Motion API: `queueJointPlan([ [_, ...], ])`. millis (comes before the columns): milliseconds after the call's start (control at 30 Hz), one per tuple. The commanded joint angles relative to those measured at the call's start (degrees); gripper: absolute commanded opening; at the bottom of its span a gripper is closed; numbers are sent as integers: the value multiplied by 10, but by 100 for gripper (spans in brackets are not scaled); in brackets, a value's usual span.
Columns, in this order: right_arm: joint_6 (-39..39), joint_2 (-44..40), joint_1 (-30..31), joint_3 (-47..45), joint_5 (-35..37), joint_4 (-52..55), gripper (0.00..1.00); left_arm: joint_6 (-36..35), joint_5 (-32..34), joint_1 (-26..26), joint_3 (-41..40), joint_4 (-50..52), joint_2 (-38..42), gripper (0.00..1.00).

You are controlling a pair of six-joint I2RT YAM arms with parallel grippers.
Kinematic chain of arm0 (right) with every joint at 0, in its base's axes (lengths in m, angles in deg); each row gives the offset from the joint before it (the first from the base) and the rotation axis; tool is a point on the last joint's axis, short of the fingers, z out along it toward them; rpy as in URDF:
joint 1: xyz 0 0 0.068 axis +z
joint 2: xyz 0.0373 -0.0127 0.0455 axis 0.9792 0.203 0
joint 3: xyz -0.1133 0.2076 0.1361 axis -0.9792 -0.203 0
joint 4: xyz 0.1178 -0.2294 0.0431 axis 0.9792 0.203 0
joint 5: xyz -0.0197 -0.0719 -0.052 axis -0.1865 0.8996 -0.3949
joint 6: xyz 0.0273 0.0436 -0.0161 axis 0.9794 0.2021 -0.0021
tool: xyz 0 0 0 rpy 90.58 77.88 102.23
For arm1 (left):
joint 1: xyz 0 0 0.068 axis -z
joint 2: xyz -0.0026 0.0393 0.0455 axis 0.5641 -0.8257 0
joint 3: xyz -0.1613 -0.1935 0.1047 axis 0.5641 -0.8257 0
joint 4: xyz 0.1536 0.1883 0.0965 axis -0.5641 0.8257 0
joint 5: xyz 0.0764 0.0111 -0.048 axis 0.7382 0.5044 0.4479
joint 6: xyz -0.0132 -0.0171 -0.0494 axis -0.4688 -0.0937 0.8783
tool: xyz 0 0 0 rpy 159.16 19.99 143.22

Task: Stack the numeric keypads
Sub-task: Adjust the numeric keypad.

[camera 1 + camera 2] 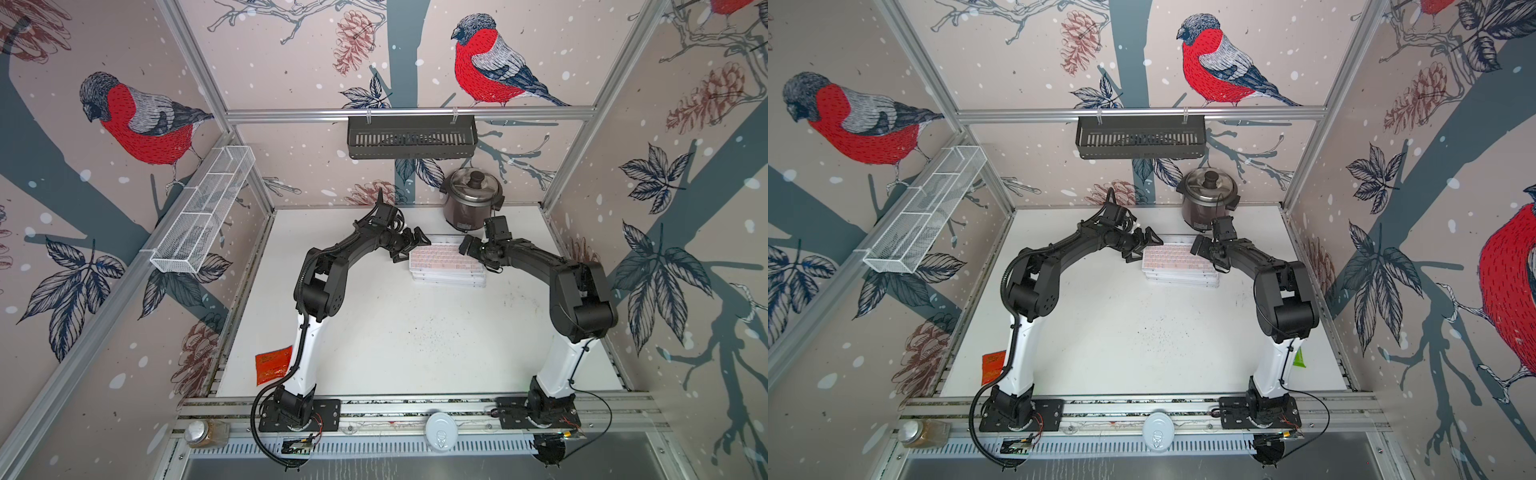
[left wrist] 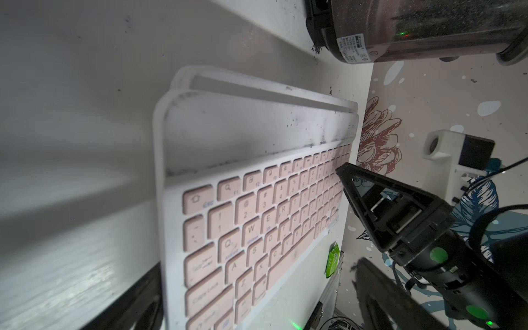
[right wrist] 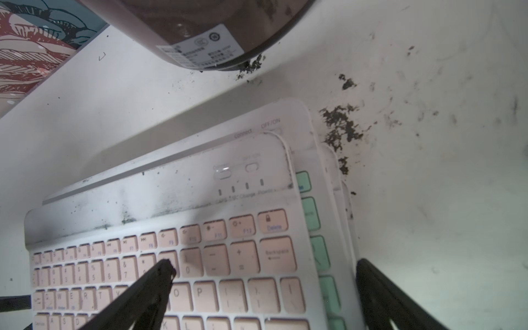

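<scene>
Right gripper [image 3: 264,264] spread, right end of keyboards [image 1: 446,262] straddled. Left gripper [image 1: 410,247] spread, held at left end. Keyboards piled at back of table [image 1: 374,332], staggered, long axis laid between both; neither judged nearer.

Keyboards [image 1: 446,264] lie stacked unevenly, pink-keyed uppermost.

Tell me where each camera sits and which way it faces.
Top views: high at the front, looking down and back; left arm and right arm show, left pincer and right pincer flanking the keyboards, cooker behind.
Left wrist: on the left arm, looking across the keyboards to the right pincer and cooker; own fingers show.
Right wrist: on the right arm, looking over the keyboards to the cooker; own fingers show.
Shared: both wrist views show the pink top keyboard and cooker.
</scene>
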Motion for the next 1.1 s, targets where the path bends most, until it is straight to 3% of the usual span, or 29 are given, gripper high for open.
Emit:
queueJointPlan([
  [0, 11, -2, 17, 13, 36, 15, 100, 5, -12, 2, 10, 8, -5, 99],
  [467, 9, -48, 14, -34, 58, 23, 100, -25, -4, 7, 71, 73, -30, 99],
  [667, -7, -81, -34, -69, 13, 3, 100, -75, 37, 0, 124, 173, -48, 99],
  [1067, 1, -56, -45, -77, -40, -26, 100, -70, 74, 2, 166, 205, -61, 99],
])
